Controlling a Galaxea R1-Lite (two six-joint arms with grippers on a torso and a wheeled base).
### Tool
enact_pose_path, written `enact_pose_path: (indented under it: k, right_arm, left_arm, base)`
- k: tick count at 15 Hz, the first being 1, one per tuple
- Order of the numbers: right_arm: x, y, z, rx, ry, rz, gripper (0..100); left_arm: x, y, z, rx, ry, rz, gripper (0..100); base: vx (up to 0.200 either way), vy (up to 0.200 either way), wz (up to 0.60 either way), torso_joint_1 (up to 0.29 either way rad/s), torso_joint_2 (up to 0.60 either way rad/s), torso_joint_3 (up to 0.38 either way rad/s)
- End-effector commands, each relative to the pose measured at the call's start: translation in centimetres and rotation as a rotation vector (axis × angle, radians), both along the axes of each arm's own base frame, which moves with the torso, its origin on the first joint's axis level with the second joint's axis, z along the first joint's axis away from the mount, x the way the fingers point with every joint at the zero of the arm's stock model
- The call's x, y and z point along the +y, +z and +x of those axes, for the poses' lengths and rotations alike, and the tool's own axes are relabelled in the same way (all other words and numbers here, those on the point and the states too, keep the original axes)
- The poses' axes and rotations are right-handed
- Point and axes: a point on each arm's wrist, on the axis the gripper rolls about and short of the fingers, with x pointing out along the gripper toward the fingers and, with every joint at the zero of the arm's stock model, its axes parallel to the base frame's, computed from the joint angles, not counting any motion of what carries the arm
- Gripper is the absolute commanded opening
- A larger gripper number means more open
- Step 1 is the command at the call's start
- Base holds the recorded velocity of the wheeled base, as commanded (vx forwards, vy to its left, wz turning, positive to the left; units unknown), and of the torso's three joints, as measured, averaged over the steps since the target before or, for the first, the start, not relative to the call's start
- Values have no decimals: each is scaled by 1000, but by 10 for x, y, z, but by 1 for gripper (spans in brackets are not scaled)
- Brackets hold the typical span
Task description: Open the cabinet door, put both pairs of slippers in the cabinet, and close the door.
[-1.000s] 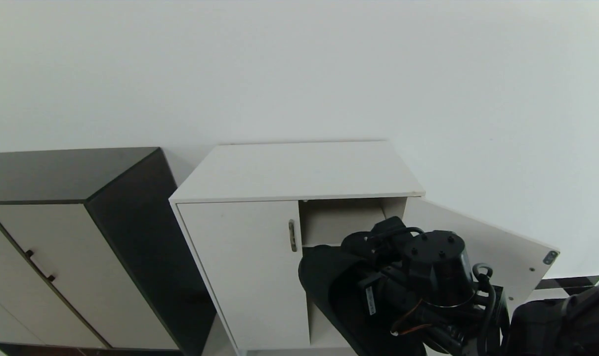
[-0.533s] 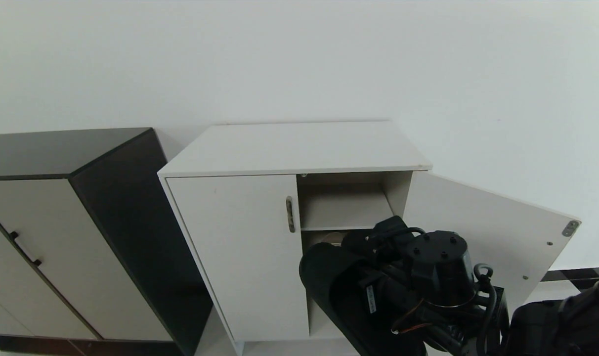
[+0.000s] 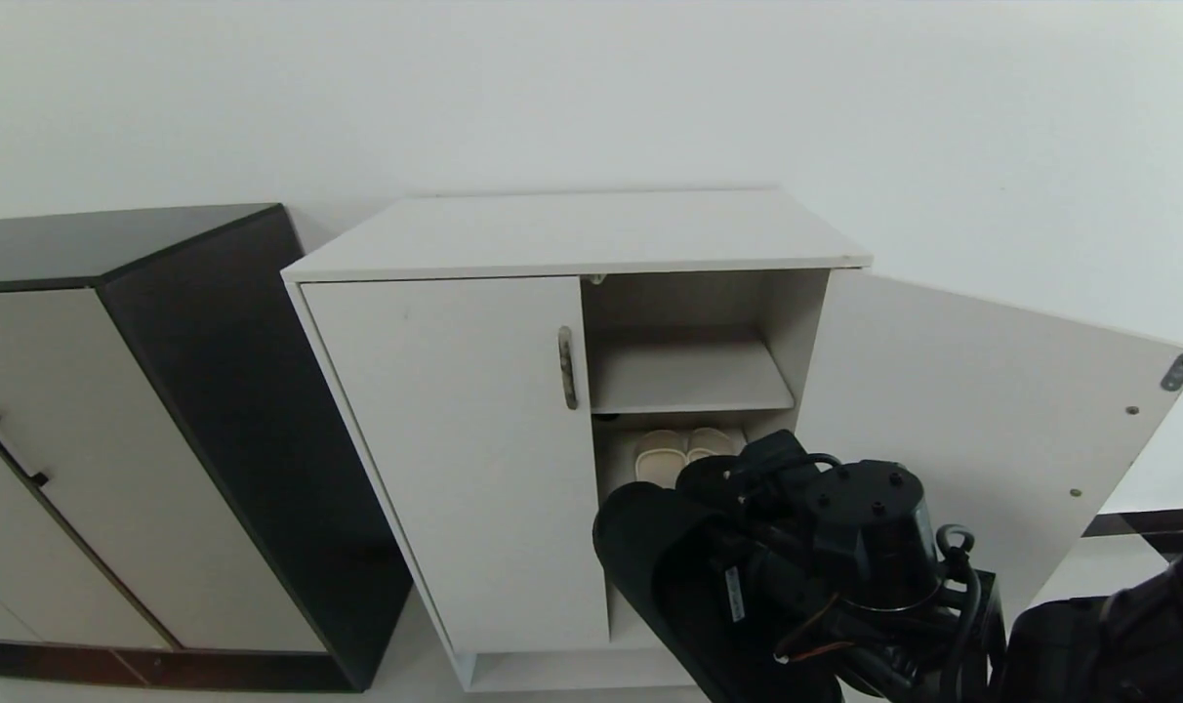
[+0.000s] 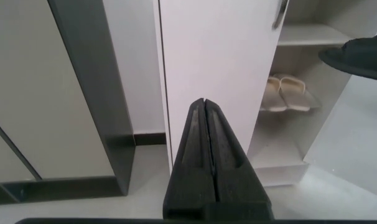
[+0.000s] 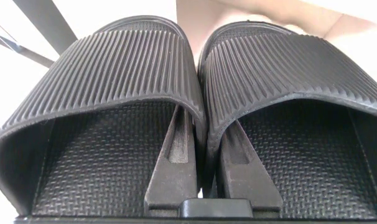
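Looking lower than a second ago, we see the pale slippers [image 3: 684, 451] lying inside the open cabinet [image 3: 572, 234]. Our right fingers [image 5: 173, 162] pinch the black slippers [image 3: 650, 557] at lower middle, before the opening, so those should go in next. Our left fingers [image 4: 198, 155] are pressed together, holding nothing.

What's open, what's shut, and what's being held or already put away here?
Right cabinet door: open wide.
Left cabinet door: shut.
Beige slippers: inside the cabinet, below the top shelf, side by side.
Black slippers: held by the right gripper, outside the cabinet.
Left gripper: shut, holding nothing.
Dark cabinet: door shut.
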Motion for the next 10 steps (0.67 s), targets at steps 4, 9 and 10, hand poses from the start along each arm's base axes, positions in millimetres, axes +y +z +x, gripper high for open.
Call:
enact_pose_path:
  k: [4, 9, 10]
  right_arm:
    - [3, -8, 3, -6, 2, -21, 0]
    - [3, -9, 5, -31, 1, -14, 0]
    - [3, -12, 5, -26, 0, -22, 0]
  left_arm:
    - [0, 0, 0, 1, 0, 0, 0]
    - [0, 0, 0, 1, -2, 2, 0]
    - [0, 0, 0, 3, -2, 2, 0]
  base:
    - [0, 0, 0, -117, 461, 345]
    - [0, 0, 0, -61, 446, 372]
    - [0, 0, 0, -27, 388, 369]
